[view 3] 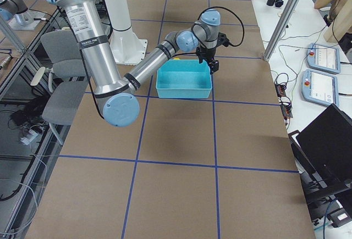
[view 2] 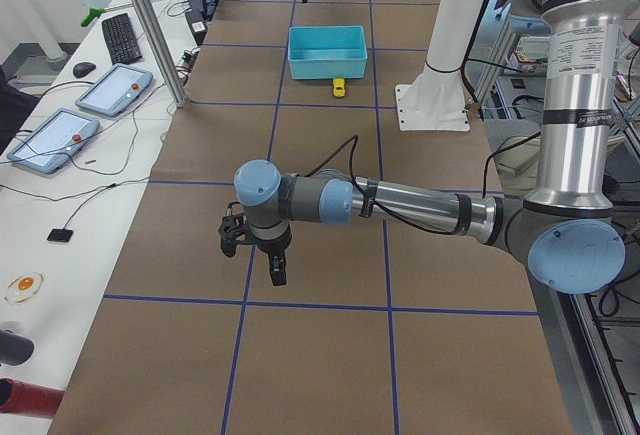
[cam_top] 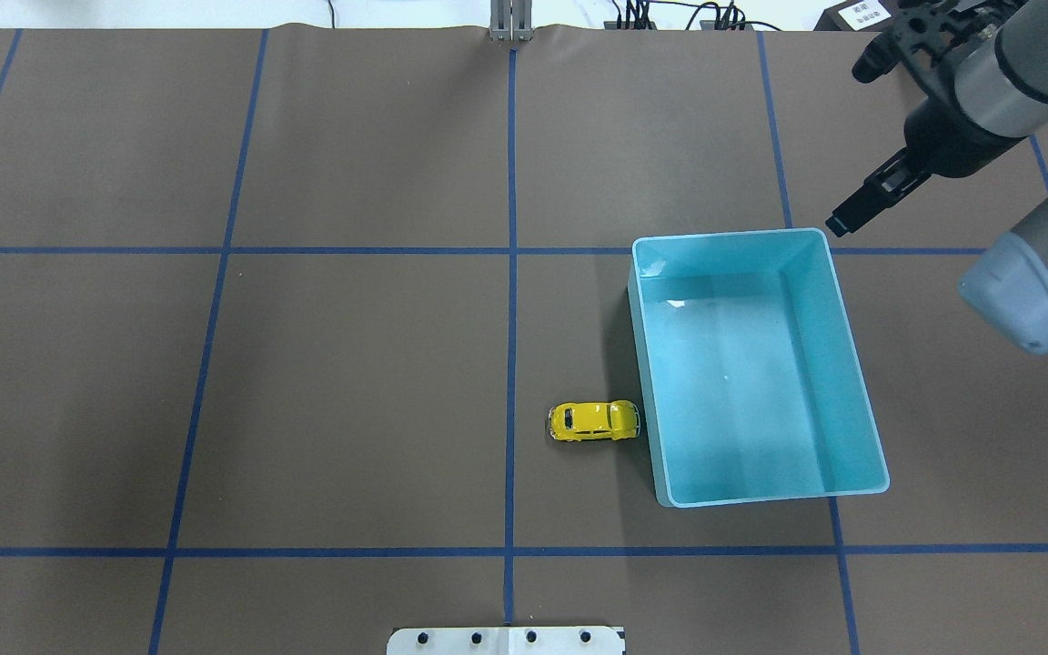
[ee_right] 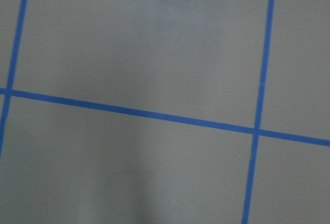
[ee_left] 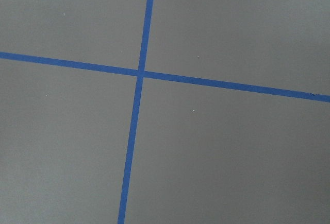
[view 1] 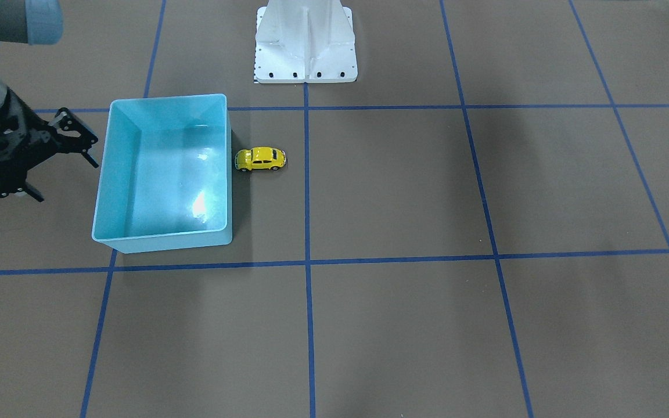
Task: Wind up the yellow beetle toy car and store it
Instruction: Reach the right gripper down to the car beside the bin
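The yellow beetle toy car (view 1: 260,158) stands on its wheels on the brown mat, right beside the long wall of the light-blue bin (view 1: 160,174), which is empty. The car (cam_top: 594,421) and bin (cam_top: 742,364) also show in the overhead view. My right gripper (view 1: 66,180) hovers open and empty on the bin's far side from the car, also seen in the overhead view (cam_top: 861,136). My left gripper (view 2: 255,260) shows only in the exterior left view, far from the car (view 2: 339,87); I cannot tell whether it is open or shut.
The robot's white base (view 1: 305,46) stands behind the car. Blue tape lines cross the brown mat. Tablets and a keyboard (view 2: 128,37) lie on the side bench beyond the mat's edge. Both wrist views show only mat and tape.
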`<state>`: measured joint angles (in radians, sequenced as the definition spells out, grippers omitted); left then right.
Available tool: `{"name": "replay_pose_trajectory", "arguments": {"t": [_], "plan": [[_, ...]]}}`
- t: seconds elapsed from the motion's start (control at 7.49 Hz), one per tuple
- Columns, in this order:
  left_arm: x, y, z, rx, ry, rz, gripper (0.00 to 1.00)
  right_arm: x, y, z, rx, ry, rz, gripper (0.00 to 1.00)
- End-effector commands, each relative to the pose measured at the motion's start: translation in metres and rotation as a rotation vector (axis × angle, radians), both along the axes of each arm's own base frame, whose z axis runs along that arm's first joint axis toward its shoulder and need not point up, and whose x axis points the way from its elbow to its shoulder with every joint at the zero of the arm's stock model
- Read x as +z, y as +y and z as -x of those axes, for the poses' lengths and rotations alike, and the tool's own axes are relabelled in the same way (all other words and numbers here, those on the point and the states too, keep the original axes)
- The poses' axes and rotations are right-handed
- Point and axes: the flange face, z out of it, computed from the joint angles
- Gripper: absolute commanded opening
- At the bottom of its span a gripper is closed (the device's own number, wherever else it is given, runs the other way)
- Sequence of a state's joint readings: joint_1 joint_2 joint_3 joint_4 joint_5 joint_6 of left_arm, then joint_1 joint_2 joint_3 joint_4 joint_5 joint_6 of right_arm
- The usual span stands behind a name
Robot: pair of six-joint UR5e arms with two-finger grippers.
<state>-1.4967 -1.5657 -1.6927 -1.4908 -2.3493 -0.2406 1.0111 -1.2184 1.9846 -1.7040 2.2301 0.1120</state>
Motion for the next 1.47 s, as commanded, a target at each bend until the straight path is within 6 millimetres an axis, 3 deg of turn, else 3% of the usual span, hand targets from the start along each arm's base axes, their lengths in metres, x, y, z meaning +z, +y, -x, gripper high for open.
{"name": "replay_pose_trajectory", "arguments": {"t": [0.0, 0.13, 0.27, 0.4, 0.53, 0.67, 0.94, 1.07, 1.34], "plan": [[0.008, -0.002, 0.007, -0.010, 0.006, -0.009, 1.00, -0.040, 0.040, 0.033, -0.114, -0.048, -0.108, 1.00], [0.008, -0.001, 0.013, -0.024, 0.006, -0.007, 1.00, -0.050, 0.052, 0.051, -0.148, -0.054, -0.136, 1.00], [0.009, -0.001, 0.015, -0.026, 0.006, -0.006, 1.00, -0.067, 0.074, 0.056, -0.186, -0.083, -0.181, 1.00], [0.010, 0.001, 0.015, -0.027, 0.005, -0.002, 1.00, -0.068, 0.093, 0.085, -0.294, -0.078, -0.259, 1.00], [0.014, 0.005, 0.015, -0.028, 0.012, 0.010, 1.00, -0.072, 0.097, 0.113, -0.364, -0.020, -0.403, 1.00], [0.019, 0.002, 0.011, -0.036, 0.051, 0.035, 1.00, -0.078, 0.114, 0.139, -0.403, -0.016, -0.430, 0.99], [0.004, -0.009, 0.010, -0.080, 0.055, 0.058, 1.00, -0.108, 0.110, 0.194, -0.419, 0.006, -0.486, 0.99], [-0.004, -0.009, 0.010, -0.094, 0.055, 0.064, 1.00, -0.100, 0.137, 0.227, -0.470, 0.027, -0.496, 0.99], [0.002, -0.004, 0.011, -0.128, 0.054, 0.105, 1.00, -0.088, 0.176, 0.263, -0.500, 0.091, -0.553, 0.99]]}}
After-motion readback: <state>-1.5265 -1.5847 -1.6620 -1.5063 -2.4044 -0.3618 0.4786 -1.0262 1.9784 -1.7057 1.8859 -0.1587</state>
